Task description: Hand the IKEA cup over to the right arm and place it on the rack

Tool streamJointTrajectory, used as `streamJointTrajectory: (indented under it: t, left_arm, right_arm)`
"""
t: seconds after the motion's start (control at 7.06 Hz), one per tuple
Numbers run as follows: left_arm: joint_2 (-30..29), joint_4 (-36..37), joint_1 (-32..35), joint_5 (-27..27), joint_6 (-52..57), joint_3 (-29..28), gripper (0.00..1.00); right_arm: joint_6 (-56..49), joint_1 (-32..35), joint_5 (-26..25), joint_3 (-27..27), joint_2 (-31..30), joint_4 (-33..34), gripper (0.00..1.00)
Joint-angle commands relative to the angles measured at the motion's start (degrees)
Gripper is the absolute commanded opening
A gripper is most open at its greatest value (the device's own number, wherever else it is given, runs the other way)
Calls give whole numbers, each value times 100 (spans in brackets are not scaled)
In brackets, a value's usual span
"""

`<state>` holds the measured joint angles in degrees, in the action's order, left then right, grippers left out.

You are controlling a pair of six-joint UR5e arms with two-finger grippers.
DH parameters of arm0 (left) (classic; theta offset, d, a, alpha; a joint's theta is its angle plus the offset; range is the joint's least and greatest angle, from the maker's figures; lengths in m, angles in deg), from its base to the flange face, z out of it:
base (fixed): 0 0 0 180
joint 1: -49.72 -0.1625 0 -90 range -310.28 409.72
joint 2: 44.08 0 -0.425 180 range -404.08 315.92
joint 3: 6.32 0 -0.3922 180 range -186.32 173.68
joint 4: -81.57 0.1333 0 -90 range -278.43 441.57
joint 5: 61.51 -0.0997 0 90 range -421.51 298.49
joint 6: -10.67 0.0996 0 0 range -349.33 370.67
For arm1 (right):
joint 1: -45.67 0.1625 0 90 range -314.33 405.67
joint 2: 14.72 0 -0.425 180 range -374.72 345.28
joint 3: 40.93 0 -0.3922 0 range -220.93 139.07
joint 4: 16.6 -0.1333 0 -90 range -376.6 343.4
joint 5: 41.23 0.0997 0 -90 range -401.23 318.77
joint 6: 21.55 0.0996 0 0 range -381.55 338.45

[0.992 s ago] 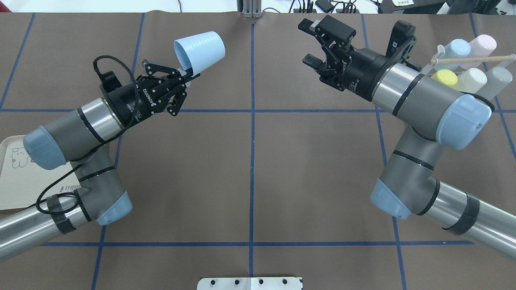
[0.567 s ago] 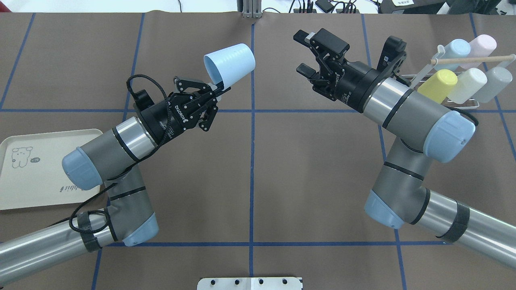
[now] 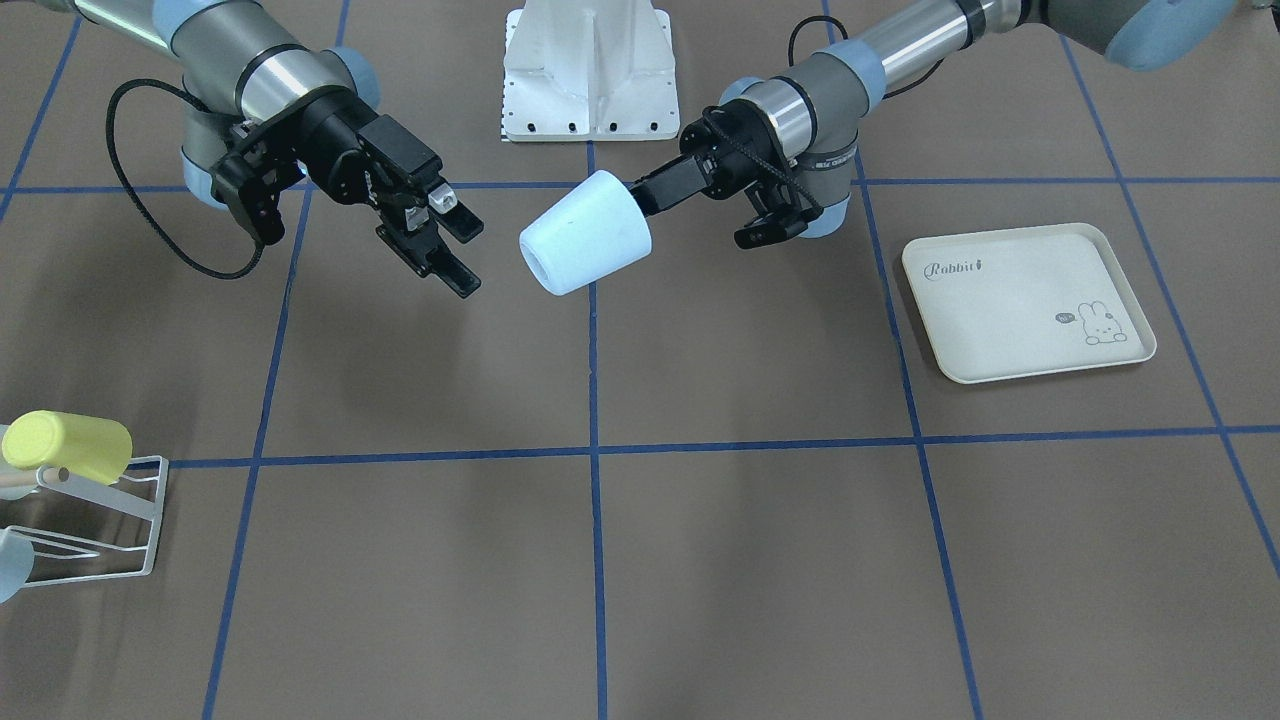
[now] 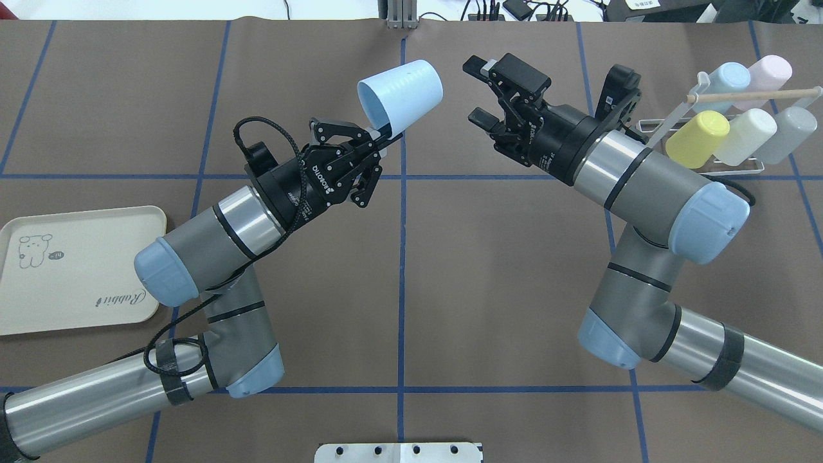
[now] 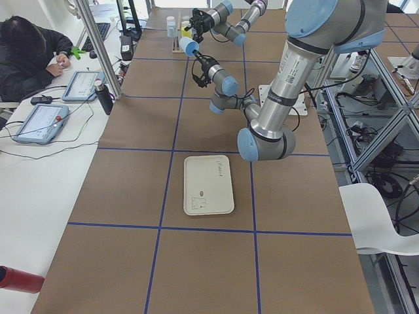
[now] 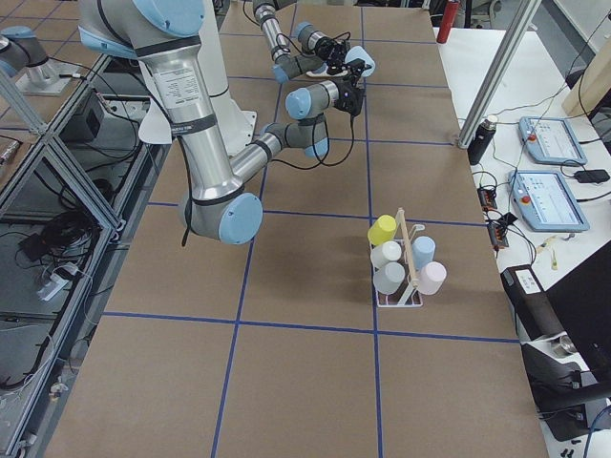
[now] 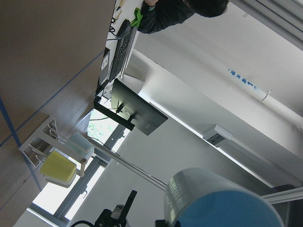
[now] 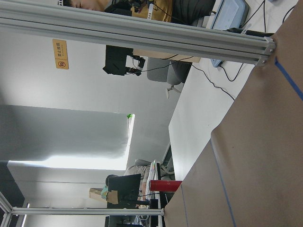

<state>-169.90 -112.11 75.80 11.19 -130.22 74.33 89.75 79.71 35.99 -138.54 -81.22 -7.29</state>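
Note:
The light-blue IKEA cup (image 4: 402,93) hangs in the air over the table's middle line, lying tilted with its mouth toward the left arm. My left gripper (image 4: 386,133) is shut on the cup's rim; the cup (image 3: 585,235) also fills the bottom of the left wrist view (image 7: 222,203). The right arm's gripper (image 4: 477,91) stands open a short way to the right of the cup's base, apart from it, with nothing between its fingers (image 3: 458,252). The white wire rack (image 4: 669,116) with its wooden rod (image 4: 752,95) stands at the far right.
Several cups, among them a yellow one (image 4: 697,138), sit on the rack's prongs. A cream rabbit-print tray (image 4: 71,270) lies at the left edge. A white base plate (image 3: 585,70) is on the robot's side. A person sits at a side desk (image 5: 26,55).
My left arm has swung to the right, carrying the cup from the left half to the middle line. The right gripper has shifted slightly left toward it and stayed open.

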Motion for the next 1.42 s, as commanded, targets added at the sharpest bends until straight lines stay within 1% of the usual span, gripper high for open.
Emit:
streamJointTrajectory:
  t: [0.0,0.85,0.99,1.28]
  left_arm:
    - [-250,-20,-76,-124,0,-277,0]
    - [-462,50,-304,-291,9,-295,0]
    - [-479,50,-383,-414,0,-295,0]
    - [-646,85,-428,-468,9,-356,0]
  right_arm:
    - [-3,-12,-14,66,76,1,100]
    - [15,-21,-14,75,112,-8,100]
    - [15,-21,-14,66,112,-8,100]
    - [23,-21,-14,48,112,-8,100]
